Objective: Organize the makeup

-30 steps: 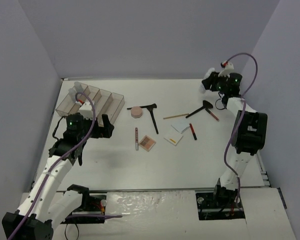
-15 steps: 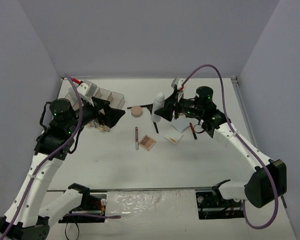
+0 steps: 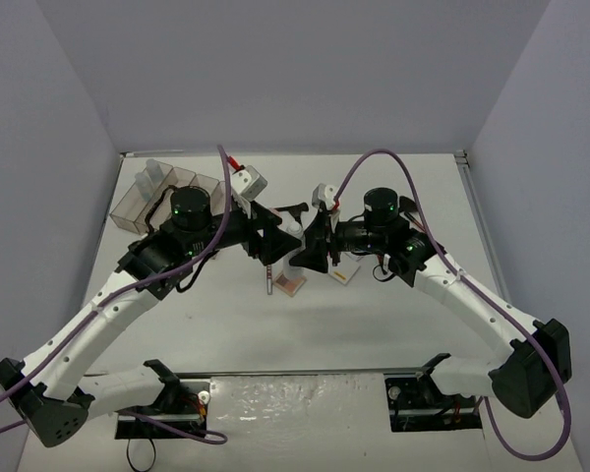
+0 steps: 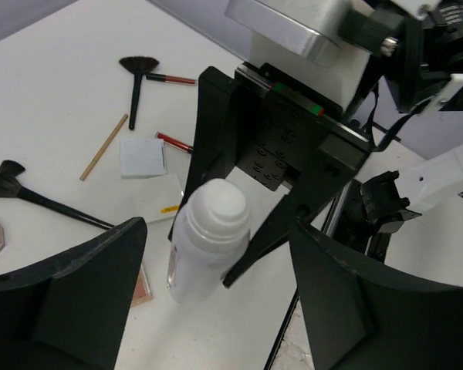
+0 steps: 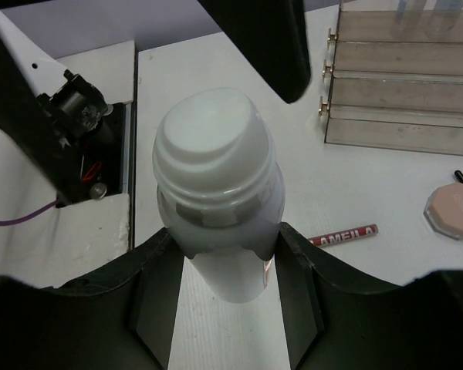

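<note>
While both arms reach in over the middle of the table (image 3: 354, 324), the top view has the left gripper (image 3: 272, 234) and the right gripper (image 3: 311, 248) nose to nose, with a white bottle (image 3: 293, 234) just visible between them; how the jaws stand cannot be told from this angle. On the table just past the two grippers, on the near side, lie the square palette (image 3: 290, 285) and a lettered pencil (image 3: 268, 278). The clear organizer tray (image 3: 167, 192) sits right by the left wrist, partly hidden under it. Left wrist view: the left fingers (image 4: 69, 301) stand apart, one on each side of the bottle, with a gap on both sides and no contact. The bottle's cap end faces this camera, and the right gripper's black fingers, coming in from ahead, pinch its body. On the table beyond the left fingertips: a fan brush (image 4: 135, 77), a second black brush (image 4: 38, 196), a tan pencil (image 4: 104, 146), a red pencil (image 4: 174, 142), a white pad (image 4: 142, 156) and a yellow-marked pad (image 4: 158, 202). Right wrist view: the right fingers (image 5: 158, 293) are clamped on the bottle's body just below the ribbed cap, with the bottle centred in the grip. One left finger shows above the cap, clear of it. Ahead and to the right of the right gripper are the tray and a round pink compact (image 5: 451, 212). The lettered pencil lies on the table just right of the bottle.
</note>
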`<state>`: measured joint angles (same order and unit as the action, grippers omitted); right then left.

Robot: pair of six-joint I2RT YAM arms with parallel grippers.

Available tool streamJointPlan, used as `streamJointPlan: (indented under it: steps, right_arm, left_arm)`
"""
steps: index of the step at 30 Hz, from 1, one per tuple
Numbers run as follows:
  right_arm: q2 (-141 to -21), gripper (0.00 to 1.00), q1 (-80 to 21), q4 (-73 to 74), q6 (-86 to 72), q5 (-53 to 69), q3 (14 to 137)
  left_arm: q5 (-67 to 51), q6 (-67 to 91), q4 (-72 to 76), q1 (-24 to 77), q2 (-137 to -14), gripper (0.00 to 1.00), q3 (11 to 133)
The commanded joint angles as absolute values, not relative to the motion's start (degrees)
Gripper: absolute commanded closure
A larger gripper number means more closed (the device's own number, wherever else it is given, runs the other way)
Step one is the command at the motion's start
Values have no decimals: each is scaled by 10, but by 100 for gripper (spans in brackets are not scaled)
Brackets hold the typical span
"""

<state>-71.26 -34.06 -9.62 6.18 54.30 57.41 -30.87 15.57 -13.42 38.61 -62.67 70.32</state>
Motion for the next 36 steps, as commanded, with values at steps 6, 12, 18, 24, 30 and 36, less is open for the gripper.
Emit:
streamJointPlan:
  steps: [6,12,18,24,30,36]
  right_arm:
    - [-679,100,-357,-146,74,558,574]
    - [-680,100,-358,-148,76,556,574]
    - [-691,100,-357,-168,58,566,573]
    - [-694,100,-357,-188,41,570,572]
    - [-696,100,-357,-209,22,571,566]
    - [-700,92,-357,-217,12,565,557]
  left_arm:
    - [-253,147,-56,435,-647,39,720]
    - [-247,147,-48,443,-649,47,710]
    - [-241,147,-30,443,-634,55,681]
    - [-229,141,-22,443,-621,59,663]
    - [-227,140,14,443,-616,86,645]
    - [-209,142,49,443,-601,100,619]
